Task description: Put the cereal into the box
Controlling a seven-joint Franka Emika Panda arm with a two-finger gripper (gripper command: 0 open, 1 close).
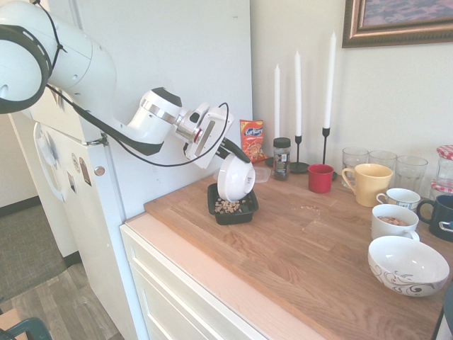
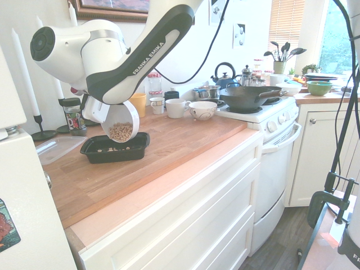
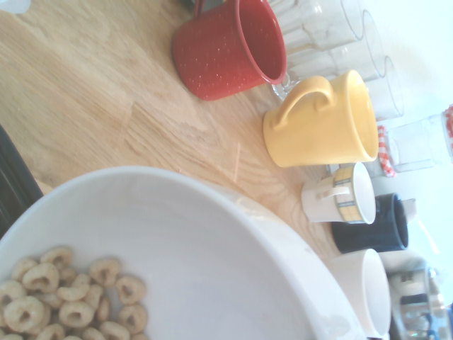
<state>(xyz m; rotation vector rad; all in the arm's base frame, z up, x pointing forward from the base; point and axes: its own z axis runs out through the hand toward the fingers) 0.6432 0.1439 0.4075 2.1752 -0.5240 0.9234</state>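
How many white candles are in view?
3. All by the back wall: shortest candle beside the orange bag, middle candle just right of the jar, tallest candle above the red mug. None look hidden.

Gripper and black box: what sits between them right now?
The white bowl, held tilted by the gripper, hangs over the box. Cereal is in the bowl and some already lies in the box, clearest in the second exterior view.

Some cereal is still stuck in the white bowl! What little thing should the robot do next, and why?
Probably tip the white bowl a bit steeper over the black tray. The end effector holds the bowl tilted above the tray, a few cereal rings already lie in the tray, but a heap of rings remains in the bowl, so more tilt should slide them out.
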